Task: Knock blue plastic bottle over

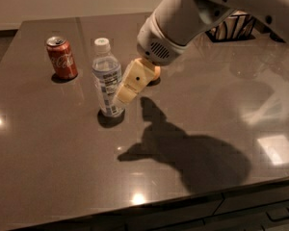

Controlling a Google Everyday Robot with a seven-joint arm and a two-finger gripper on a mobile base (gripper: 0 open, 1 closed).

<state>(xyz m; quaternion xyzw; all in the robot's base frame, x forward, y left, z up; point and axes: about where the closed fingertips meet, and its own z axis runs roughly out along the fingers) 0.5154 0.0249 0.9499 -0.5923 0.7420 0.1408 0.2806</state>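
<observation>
The blue plastic bottle stands upright on the dark table, clear with a white cap and a pale label. My gripper, cream coloured, hangs from the white arm and sits in front of the bottle's right side, overlapping it in view but not touching it. A red Coca-Cola can stands to the left of the bottle.
An orange round fruit lies behind the gripper, mostly hidden by the arm. A dark wire basket stands at the back right. The arm's shadow falls across the table's middle. The table's front edge runs along the bottom.
</observation>
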